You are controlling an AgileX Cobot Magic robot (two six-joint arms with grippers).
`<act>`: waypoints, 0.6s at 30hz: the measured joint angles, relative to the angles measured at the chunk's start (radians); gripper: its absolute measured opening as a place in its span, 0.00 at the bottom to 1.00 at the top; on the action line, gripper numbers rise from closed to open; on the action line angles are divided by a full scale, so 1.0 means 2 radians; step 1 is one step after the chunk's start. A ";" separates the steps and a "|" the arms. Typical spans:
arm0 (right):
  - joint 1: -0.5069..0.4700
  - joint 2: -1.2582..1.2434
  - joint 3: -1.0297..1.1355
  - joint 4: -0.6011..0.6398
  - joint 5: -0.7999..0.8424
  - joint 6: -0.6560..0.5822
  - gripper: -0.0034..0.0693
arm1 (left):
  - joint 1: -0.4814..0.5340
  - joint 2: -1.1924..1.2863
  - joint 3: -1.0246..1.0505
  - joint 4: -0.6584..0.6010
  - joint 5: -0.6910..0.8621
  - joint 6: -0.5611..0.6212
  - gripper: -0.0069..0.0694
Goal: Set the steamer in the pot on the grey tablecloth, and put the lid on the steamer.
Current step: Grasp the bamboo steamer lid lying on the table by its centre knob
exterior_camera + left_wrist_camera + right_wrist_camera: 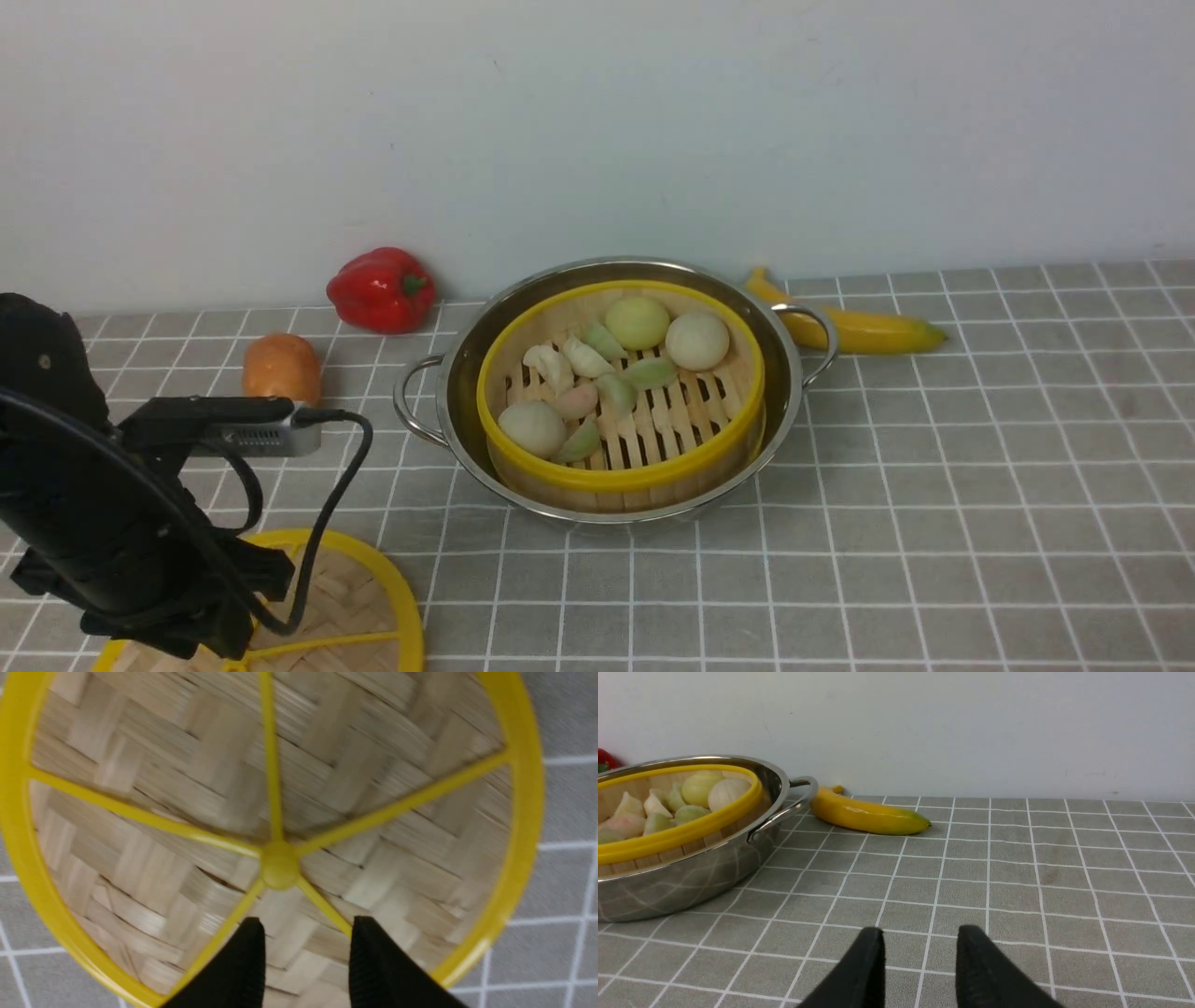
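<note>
Pickup of the lid (347, 581) looks like the step in hand, since the steamer (616, 476) sits inside the pot (782, 373) on the grey tablecloth (934, 513), its dumplings and buns uncovered. The lid lies flat on the cloth at the near left corner, well apart from the pot, which is ahead of it and to its right. The left arm (93, 504) is plainly the nearer one: it hangs right over the lid. In the left wrist view the left claw (306, 933) is spread, its two black tips parted above the woven face just beside the centre hub (279, 865), with one yellow spoke running from the hub toward the gap. Nothing is pinched between them; whether the tips touch the weave I cannot tell, as that view is somewhat blurred. The right claw (920, 938) is likewise spread and empty, low over bare cloth to the right of the pot, with a banana (868, 812) beyond it. A round lid has no long axis to line up with. The grab probably wants the hub or a spoke between the fingers, then a carry forward and rightward onto the steamer.
</note>
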 joint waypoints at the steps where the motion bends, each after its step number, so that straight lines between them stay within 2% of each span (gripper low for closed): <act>1: 0.000 0.000 0.000 0.000 0.000 0.000 0.38 | 0.000 0.001 0.000 0.001 0.000 -0.001 0.41; 5: 0.000 0.000 0.000 0.000 0.000 0.000 0.38 | 0.000 0.004 0.000 0.025 -0.024 -0.021 0.41; 18: 0.000 0.000 0.000 0.000 0.000 0.001 0.38 | 0.000 0.042 0.000 0.010 -0.038 -0.027 0.41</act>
